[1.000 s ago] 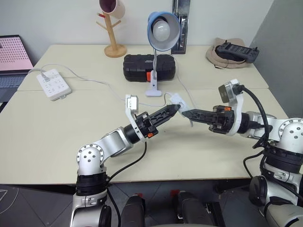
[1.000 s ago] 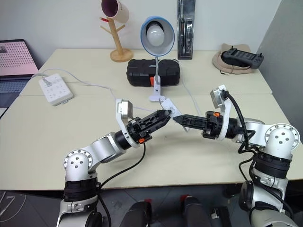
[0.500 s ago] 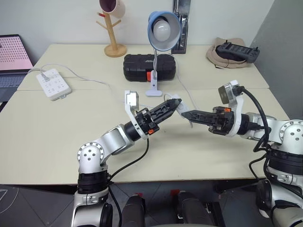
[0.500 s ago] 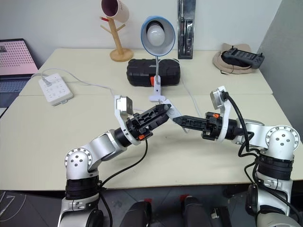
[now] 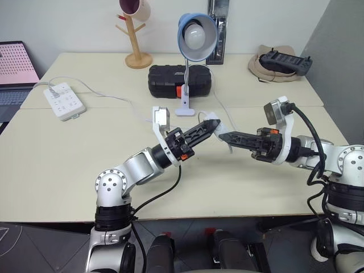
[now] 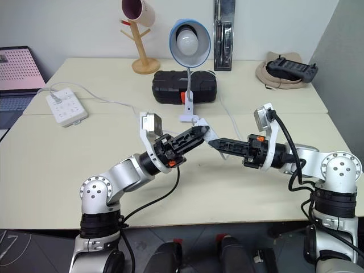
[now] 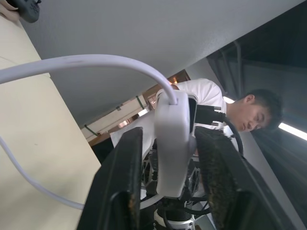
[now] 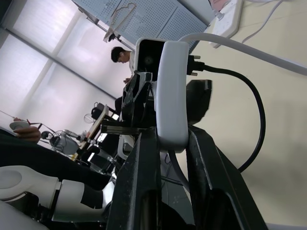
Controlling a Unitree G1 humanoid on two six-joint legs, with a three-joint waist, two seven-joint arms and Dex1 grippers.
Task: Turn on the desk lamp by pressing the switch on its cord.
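The small white oblong inline switch [image 7: 171, 143] is lifted above the beige tabletop [image 5: 68, 159], at about 6 o'clock from the blue-shaded desk lamp [image 5: 195, 34]. The right hand [image 8: 165, 143] is clenched on one end of it. The left hand [image 7: 168, 158] has its two black fingers around the switch; whether they press it cannot be told. The thin white cord [image 7: 86, 62] arches away from the switch.
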